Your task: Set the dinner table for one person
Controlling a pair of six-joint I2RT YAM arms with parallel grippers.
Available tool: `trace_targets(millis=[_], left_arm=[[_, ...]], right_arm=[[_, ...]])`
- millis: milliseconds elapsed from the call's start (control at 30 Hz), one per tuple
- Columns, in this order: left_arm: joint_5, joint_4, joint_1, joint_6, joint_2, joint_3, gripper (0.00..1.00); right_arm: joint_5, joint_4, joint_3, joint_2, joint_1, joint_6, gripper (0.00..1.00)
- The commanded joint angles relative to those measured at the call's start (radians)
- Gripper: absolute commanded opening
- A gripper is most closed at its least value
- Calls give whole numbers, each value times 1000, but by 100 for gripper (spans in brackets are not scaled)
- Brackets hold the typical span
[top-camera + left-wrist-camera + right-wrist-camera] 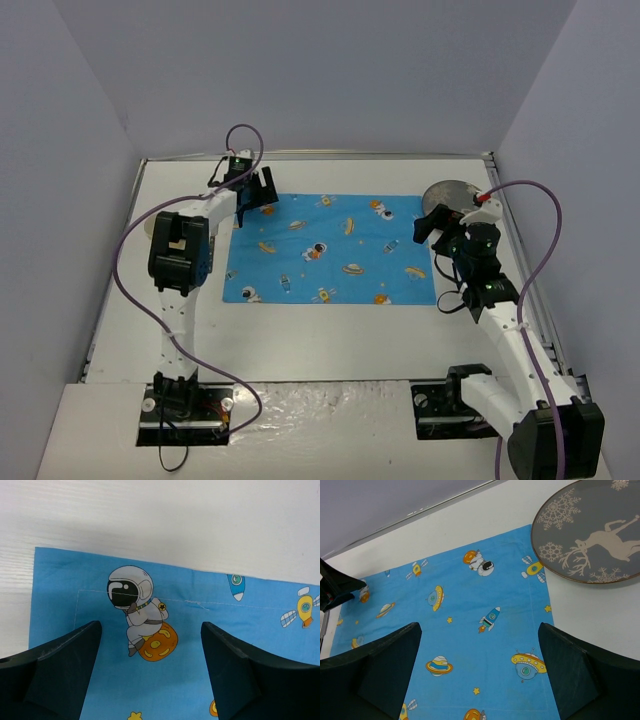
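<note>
The dinner table is a large white top with a thin metal rim. A blue space-print placemat lies flat at its middle. A grey round plate with a reindeer and snowflakes lies on the table just off the mat's far right corner, and also shows in the right wrist view. My left gripper is open and empty over the mat's far left corner. My right gripper is open and empty over the mat's right edge, near the plate.
A pale round thing lies at the table's left side, mostly hidden behind my left arm. Grey walls close in the table at the back and both sides. My left gripper shows at the left edge of the right wrist view.
</note>
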Motion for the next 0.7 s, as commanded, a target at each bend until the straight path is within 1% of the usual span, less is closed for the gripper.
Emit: trace_targets(millis=[0,267,433,500,667], left_arm=[[-38,16,38,-62,-41,-52,78],[-52,21,57,-90,-63,-114,78],[-44,23,57,-99,-71,-113,78],[-38,27,57,-106,-80,-116,78],[-47,14,57,-108,-135,-115,82]], right_arm=[[37,72,18,-1,-5,5,100],[31,70,18,21,-7,2,100],[45,61,23,28,-11,-1,100],[42,55,22,36,-19,18,100],[-3,44,16,69,-68,86,100]])
